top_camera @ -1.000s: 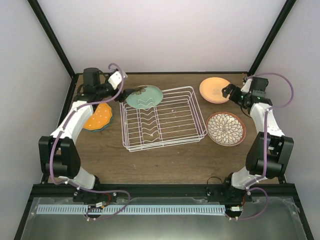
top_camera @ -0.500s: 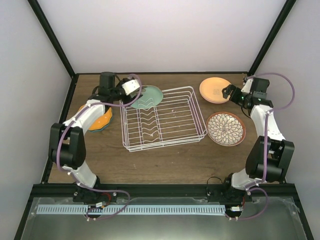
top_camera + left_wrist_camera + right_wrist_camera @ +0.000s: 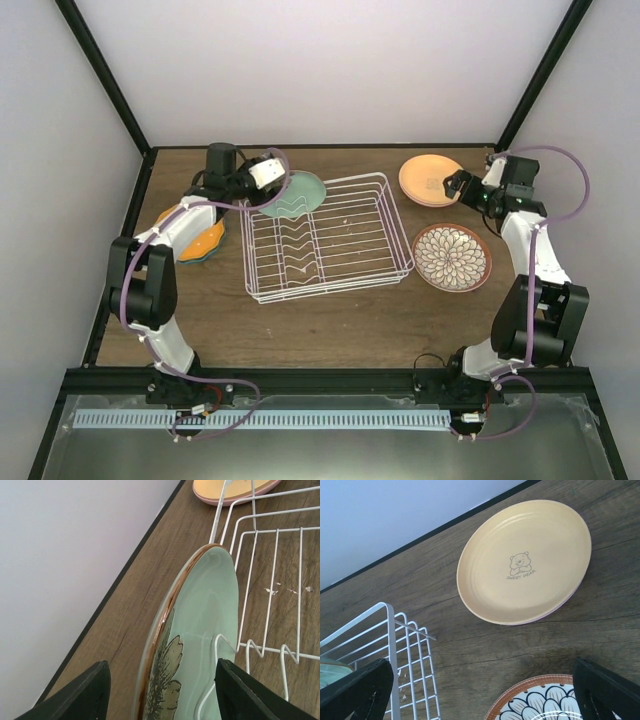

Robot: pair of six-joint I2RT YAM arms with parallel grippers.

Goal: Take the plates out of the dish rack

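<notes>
- The left claw point(image 3: 162, 664) is reaching over the far left corner of the dish rack point(image 3: 340, 235), its jaws spread apart and straddling the rim of the sage green plate point(image 3: 298, 192)
- In the left wrist view one finger is showing on each side of that plate, with a gap on the outer side, so the claw is not gripping it
- The sage green plate is leaning tilted at the rack's far left end, a zigzag divider wire crossing its face
- The right claw point(image 3: 455, 185) is hovering with jaws released wide above the far right corner of the desk point(image 3: 330, 330), holding nothing
- Below it the pale yellow-orange plate point(image 3: 524, 560) is lying flat on the pink plate point(image 3: 540, 619)
- The brown-floral plate point(image 3: 452, 257) is lying nearer, just right of the rack
- Left of the rack, the scalloped orange plate point(image 3: 205, 238) is sitting on the teal plate point(image 3: 200, 258), partly under the left arm
</notes>
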